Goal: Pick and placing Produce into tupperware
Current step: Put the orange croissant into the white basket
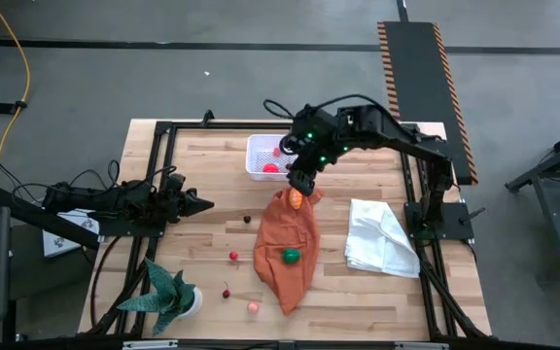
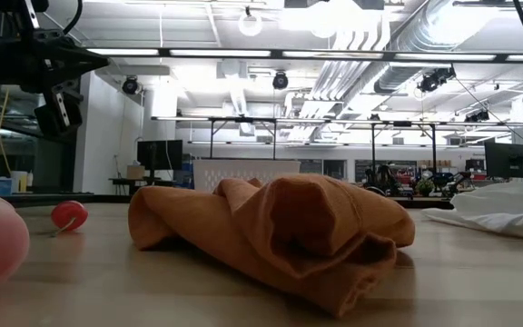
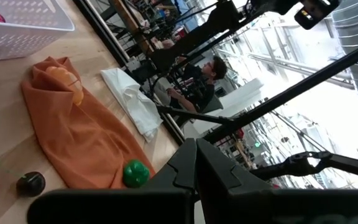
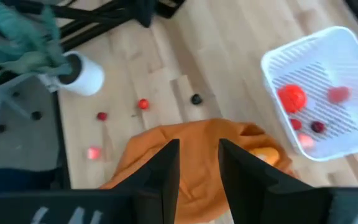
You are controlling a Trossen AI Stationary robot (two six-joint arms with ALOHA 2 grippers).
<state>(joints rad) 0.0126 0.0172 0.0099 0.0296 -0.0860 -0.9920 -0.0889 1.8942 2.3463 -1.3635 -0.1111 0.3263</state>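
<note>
The white tupperware (image 1: 265,156) stands at the table's far middle and holds several red and dark produce pieces (image 4: 292,98). An orange piece (image 4: 263,155) lies on the far end of the orange cloth (image 1: 285,248), and a green piece (image 1: 291,255) lies on its middle. Small red, dark and pink pieces (image 1: 233,256) are scattered on the bare wood left of the cloth. My right gripper (image 4: 197,149) hangs above the cloth's far end, beside the tub. Its fingers are apart with nothing between them. My left gripper (image 1: 202,204) waits shut at the table's left.
A crumpled white cloth (image 1: 382,238) lies at the right. A green spiky potted plant (image 1: 168,297) stands at the near left corner. Black frame rails run along the table's left and right edges. A person sits beyond the table in the left wrist view.
</note>
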